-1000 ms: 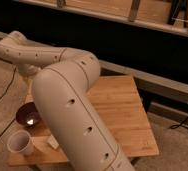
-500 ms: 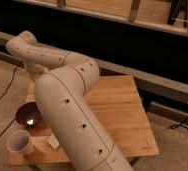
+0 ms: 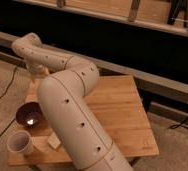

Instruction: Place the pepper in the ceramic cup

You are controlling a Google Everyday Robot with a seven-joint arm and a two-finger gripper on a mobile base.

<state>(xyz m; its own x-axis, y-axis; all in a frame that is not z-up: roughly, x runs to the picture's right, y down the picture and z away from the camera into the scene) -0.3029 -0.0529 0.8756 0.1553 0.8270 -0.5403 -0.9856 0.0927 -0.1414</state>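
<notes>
Near left corner of wooden table (image 3: 118, 116): ceramic cup (image 3: 20, 143), white, upright, pale inside, nothing seen in it. Small pale block (image 3: 53, 141) just right of cup, apart from it. Big beige arm (image 3: 79, 127) rises from bottom centre, blocks the table's middle. Dark glossy bowl (image 3: 29, 114) behind cup, near, not touching. Arm bends back left; gripper (image 3: 37, 75) hangs well above far left table edge, mostly hidden, open or closed cannot tell. Pepper cannot be made out, location cannot tell. Cable (image 3: 3, 96) on floor left; dark wall (image 3: 112, 42) behind
</notes>
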